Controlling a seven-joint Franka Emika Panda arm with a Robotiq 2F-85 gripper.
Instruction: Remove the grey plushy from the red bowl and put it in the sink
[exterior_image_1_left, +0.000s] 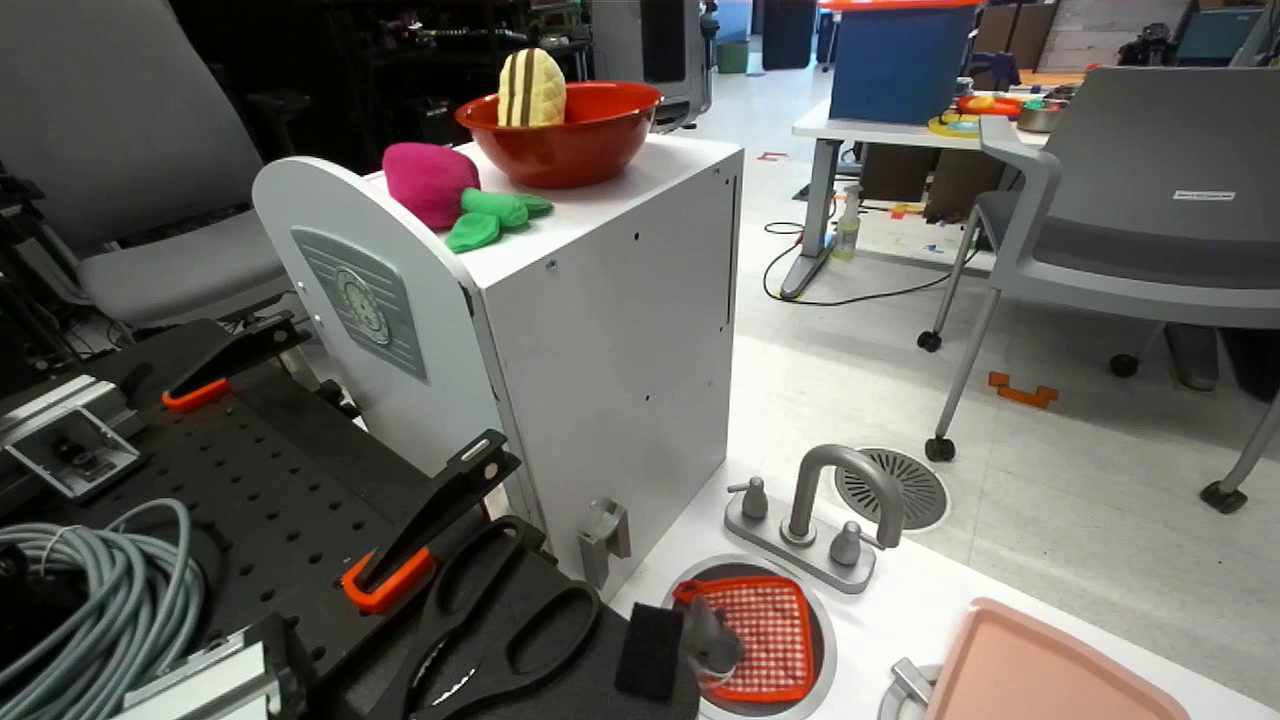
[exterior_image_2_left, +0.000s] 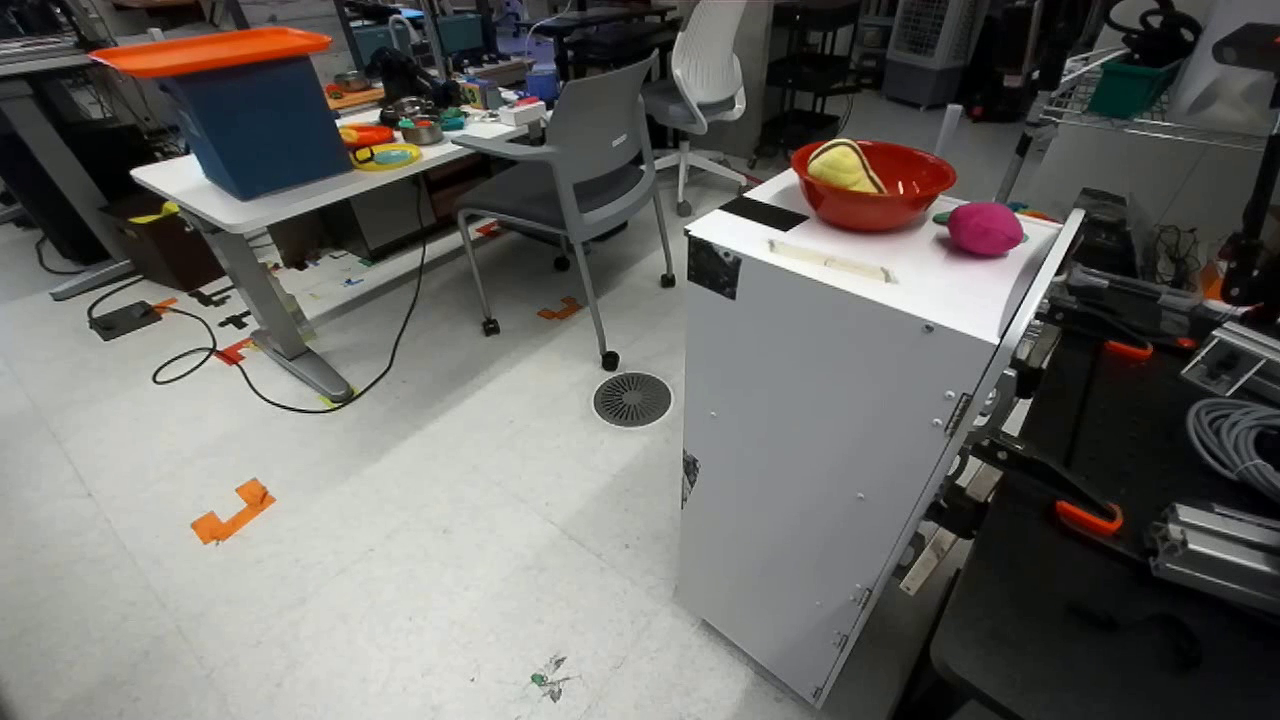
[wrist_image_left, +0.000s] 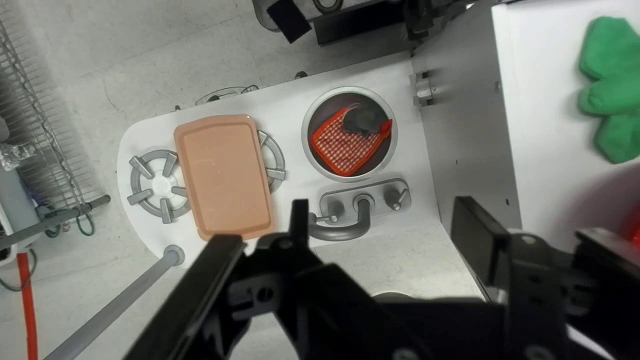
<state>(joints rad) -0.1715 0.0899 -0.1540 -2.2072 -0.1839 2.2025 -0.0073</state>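
Grey plushy (wrist_image_left: 363, 121) is in sink (wrist_image_left: 329, 109); chair label (exterior_image_1_left: 1204, 195) unreadable.

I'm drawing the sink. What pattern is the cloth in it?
The cloth has red and white checks with red edges, clearest in the wrist view.

The wrist view looks down on the sink (wrist_image_left: 322, 115); 2 exterior views share the red bowl (exterior_image_1_left: 575, 157).

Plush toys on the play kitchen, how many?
3: grey plushy in the sink, yellow plush in the red bowl, pink plush beside it. Bowl may hide more.
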